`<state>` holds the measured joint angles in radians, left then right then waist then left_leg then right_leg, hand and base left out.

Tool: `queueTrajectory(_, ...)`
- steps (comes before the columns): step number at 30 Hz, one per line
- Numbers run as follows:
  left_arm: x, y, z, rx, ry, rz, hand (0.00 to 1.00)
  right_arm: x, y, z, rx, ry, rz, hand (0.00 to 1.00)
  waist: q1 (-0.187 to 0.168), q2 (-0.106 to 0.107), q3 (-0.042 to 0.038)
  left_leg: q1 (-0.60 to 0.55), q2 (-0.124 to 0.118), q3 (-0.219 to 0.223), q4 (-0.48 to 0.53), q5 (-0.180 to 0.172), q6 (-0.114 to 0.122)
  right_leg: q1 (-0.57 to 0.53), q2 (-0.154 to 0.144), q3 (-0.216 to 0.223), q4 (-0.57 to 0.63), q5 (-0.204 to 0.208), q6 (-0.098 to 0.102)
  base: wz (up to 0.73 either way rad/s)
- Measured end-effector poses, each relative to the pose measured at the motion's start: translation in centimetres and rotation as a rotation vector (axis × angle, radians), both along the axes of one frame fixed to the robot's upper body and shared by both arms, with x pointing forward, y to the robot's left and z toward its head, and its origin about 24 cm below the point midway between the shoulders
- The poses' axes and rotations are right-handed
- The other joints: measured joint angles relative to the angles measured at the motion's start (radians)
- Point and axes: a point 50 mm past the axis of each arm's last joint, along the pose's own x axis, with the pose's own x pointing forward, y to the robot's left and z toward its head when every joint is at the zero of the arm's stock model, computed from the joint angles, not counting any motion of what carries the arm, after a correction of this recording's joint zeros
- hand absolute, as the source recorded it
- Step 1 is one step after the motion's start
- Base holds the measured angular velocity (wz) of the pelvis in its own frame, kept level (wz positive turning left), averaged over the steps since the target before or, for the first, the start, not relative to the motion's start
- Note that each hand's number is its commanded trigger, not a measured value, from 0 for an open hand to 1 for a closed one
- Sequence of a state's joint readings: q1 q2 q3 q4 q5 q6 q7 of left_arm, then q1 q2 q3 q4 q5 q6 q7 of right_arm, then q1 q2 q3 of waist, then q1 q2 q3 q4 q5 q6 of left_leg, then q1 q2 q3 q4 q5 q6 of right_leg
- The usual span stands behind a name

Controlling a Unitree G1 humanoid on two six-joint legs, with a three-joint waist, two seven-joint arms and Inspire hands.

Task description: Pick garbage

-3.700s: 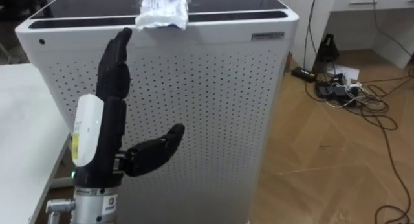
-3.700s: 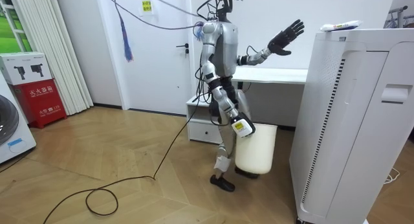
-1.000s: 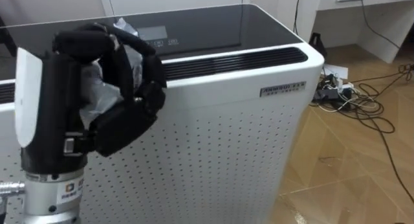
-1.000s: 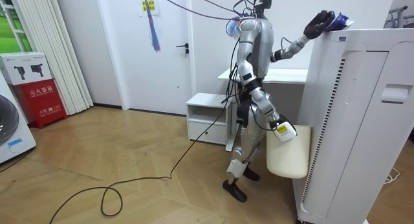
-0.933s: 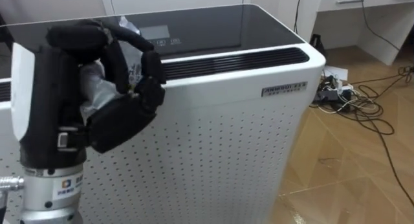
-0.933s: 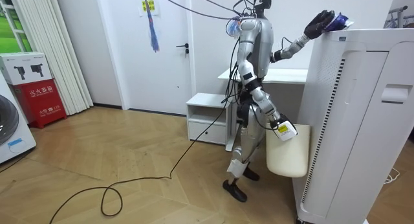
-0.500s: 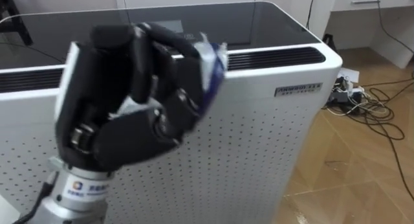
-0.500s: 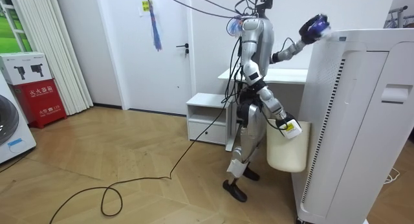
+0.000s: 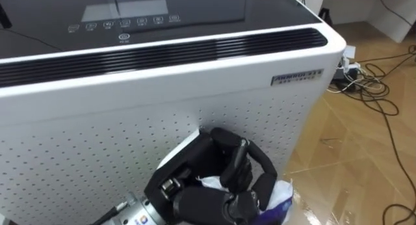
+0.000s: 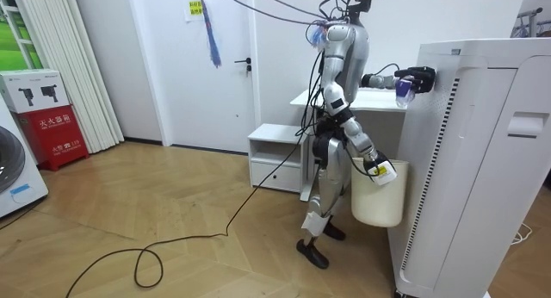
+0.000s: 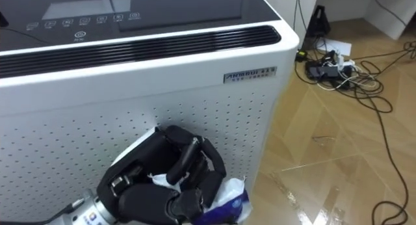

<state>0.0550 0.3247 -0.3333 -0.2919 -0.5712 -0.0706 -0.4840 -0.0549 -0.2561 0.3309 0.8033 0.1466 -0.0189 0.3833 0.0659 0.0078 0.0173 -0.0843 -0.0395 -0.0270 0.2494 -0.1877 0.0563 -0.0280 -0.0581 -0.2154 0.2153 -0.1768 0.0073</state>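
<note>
- We see the left robot hand [image 9: 214, 186] curled tightly round a crumpled white-and-blue plastic wrapper [image 9: 281, 198], which bulges out beyond its fingers.
- Just behind the robot hand rises the perforated front of a tall white air purifier [image 9: 260, 114].

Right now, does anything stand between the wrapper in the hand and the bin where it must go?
Nothing visible does. The left hand, shut on the wrapper, is beside the perforated wall of the white appliance. In the room view the bin hangs at the right hand, lower down, with open air between.
</note>
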Motion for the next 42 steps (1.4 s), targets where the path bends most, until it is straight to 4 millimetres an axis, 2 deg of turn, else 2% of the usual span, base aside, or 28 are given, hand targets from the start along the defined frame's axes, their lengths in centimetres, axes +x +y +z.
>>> queueTrajectory(3,0.2,0.3,-0.6,0.034,0.009,0.014,1.0,0.2,0.0,0.1,0.0,-0.003,0.002,1.0,0.004,0.007,-0.0008,-0.012,0.003,0.01,0.0,0.0,-0.001,-0.019,0.002,0.005,0.011,0.0,-0.001,-0.08)
queueTrajectory(10,0.6,1.1,-4.8,0.295,0.089,0.056,1.0,1.5,-0.3,0.7,-0.009,-0.029,0.014,1.0,0.014,-0.002,0.0017,-0.081,0.009,0.008,0.025,0.005,-0.004,-0.085,0.003,-0.011,0.027,0.008,-0.012,0.0)
queueTrajectory(15,0.6,1.3,-5.7,0.388,0.091,0.062,1.0,1.8,-0.8,0.7,-0.028,-0.021,0.008,1.0,0.015,-0.007,0.0028,-0.121,0.01,0.007,0.042,0.007,-0.006,-0.114,-0.005,-0.022,0.032,0.009,-0.013,0.08)
queueTrajectory(20,0.7,2.0,-7.7,0.516,0.13,0.093,1.0,2.0,-0.7,0.8,-0.026,-0.024,0.007,1.0,0.009,-0.016,0.0077,-0.148,0.01,0.007,0.045,0.008,-0.006,-0.139,-0.005,-0.03,0.034,0.009,-0.013,0.02)
queueTrajectory(30,0.8,1.7,-7.9,0.541,0.119,0.122,1.0,2.3,-0.4,0.9,-0.021,-0.032,0.01,1.0,0.014,-0.019,0.0089,-0.212,0.011,0.01,0.062,0.009,-0.005,-0.199,-0.008,-0.032,0.046,0.01,-0.014,0.01)
queueTrajectory(36,0.7,2.3,-9.4,0.573,0.176,0.152,1.0,2.3,-0.5,0.9,-0.022,-0.033,0.01,1.0,0.01,-0.019,0.0089,-0.222,0.011,0.01,0.06,0.011,-0.005,-0.209,-0.008,-0.033,0.045,0.01,-0.015,0.0)
queueTrajectory(37,0.7,2.4,-9.7,0.584,0.186,0.157,0.89,2.3,-0.5,0.9,-0.022,-0.033,0.009,1.0,0.01,-0.019,0.0089,-0.224,0.01,0.01,0.06,0.011,-0.005,-0.212,-0.008,-0.032,0.046,0.01,-0.015,0.0)
queueTrajectory(38,0.6,2.5,-10.0,0.59,0.199,0.16,0.47,2.2,-0.5,0.8,-0.023,-0.032,0.007,1.0,0.01,-0.019,0.009,-0.226,0.01,0.011,0.059,0.011,-0.005,-0.215,-0.008,-0.031,0.046,0.01,-0.015,0.0)
queueTrajectory(39,0.6,2.6,-10.1,0.594,0.206,0.162,0.23,2.2,-0.5,0.8,-0.024,-0.032,0.005,1.0,0.01,-0.018,0.0091,-0.227,0.01,0.011,0.059,0.011,-0.005,-0.216,-0.008,-0.031,0.045,0.01,-0.015,0.0)
queueTrajectory(41,0.5,2.8,-10.6,0.603,0.228,0.17,0.0,2.1,-0.5,0.7,-0.026,-0.026,-0.001,1.0,0.011,-0.018,0.0091,-0.227,0.01,0.011,0.057,0.012,-0.006,-0.217,-0.008,-0.032,0.045,0.01,-0.015,0.0)
queueTrajectory(42,0.5,3.0,-10.9,0.609,0.241,0.175,0.0,2.0,-0.5,0.6,-0.027,-0.019,-0.007,1.0,0.011,-0.018,0.0091,-0.227,0.01,0.011,0.055,0.013,-0.006,-0.217,-0.008,-0.033,0.044,0.01,-0.015,0.0)
